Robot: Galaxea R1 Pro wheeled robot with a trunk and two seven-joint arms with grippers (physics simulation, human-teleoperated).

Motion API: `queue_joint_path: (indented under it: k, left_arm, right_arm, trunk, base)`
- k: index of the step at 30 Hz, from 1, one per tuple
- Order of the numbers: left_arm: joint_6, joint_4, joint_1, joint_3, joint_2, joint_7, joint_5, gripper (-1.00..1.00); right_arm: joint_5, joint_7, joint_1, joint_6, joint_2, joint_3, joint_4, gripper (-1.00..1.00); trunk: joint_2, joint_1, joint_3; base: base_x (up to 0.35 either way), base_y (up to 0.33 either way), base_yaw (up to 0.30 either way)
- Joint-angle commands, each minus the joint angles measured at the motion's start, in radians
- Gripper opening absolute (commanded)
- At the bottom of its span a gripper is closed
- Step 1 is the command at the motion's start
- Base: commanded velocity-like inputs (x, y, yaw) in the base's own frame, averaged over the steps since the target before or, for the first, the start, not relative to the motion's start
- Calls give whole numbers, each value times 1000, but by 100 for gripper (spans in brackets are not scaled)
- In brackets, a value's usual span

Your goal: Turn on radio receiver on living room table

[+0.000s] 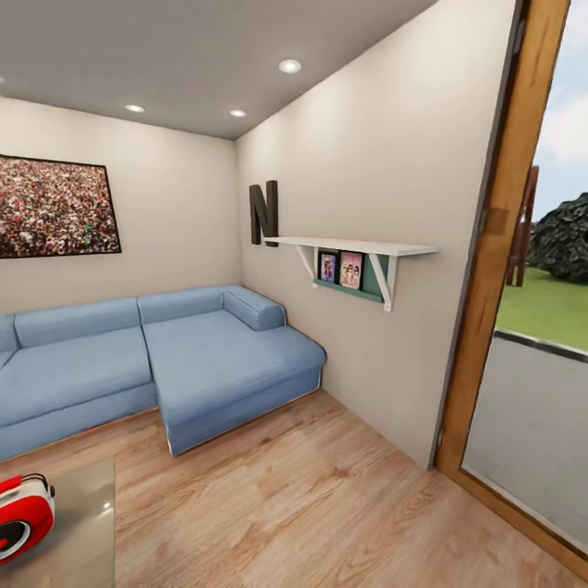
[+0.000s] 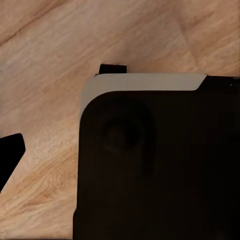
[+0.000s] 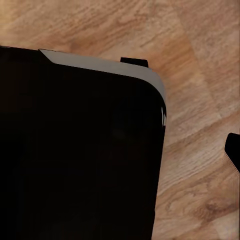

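The red radio receiver (image 1: 20,516), with its white edge and thin wire handle, stands on the glossy grey table (image 1: 86,535) at the head view's bottom left corner, partly cut off by the frame. Behind it is the living room with its blue sofa (image 1: 163,359) and wood plank floor (image 1: 310,490). Each wrist view looks down on the robot's own black, white-edged body (image 2: 160,165) (image 3: 75,150) over the floor. A dark finger tip (image 2: 10,155) pokes in at one edge, and another finger tip (image 3: 234,150) likewise; the jaws' state is not readable.
A white wall shelf (image 1: 351,245) with framed pictures juts from the right wall. A wooden door frame (image 1: 498,245) with glass stands at the far right, with grass outside. Bare floor lies between table, sofa and door.
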Motion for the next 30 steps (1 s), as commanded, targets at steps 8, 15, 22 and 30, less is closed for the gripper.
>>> queue_joint_path:
  k: [8,15,22,30]
  left_arm:
    - [3,0,0,-7,0,-2,-4,100]
    - [3,0,0,-10,0,-2,-8,100]
    - [2,0,0,-10,0,-2,-7,100]
    - [2,0,0,-4,1,-2,0,100]
  right_arm:
    - [-1,0,0,0,-1,0,0,100]
    - [0,0,0,0,-2,0,0,100]
    - [-1,0,0,0,-2,0,0,100]
    - [0,0,0,0,-1,0,0,100]
  trunk:
    - [0,0,0]
    - [0,0,0]
    - [0,0,0]
    - [0,0,0]
  base:
    - [126,-34,89]
    - [297,-102,6]
    - [310,-108,0]
    - [315,-61,0]
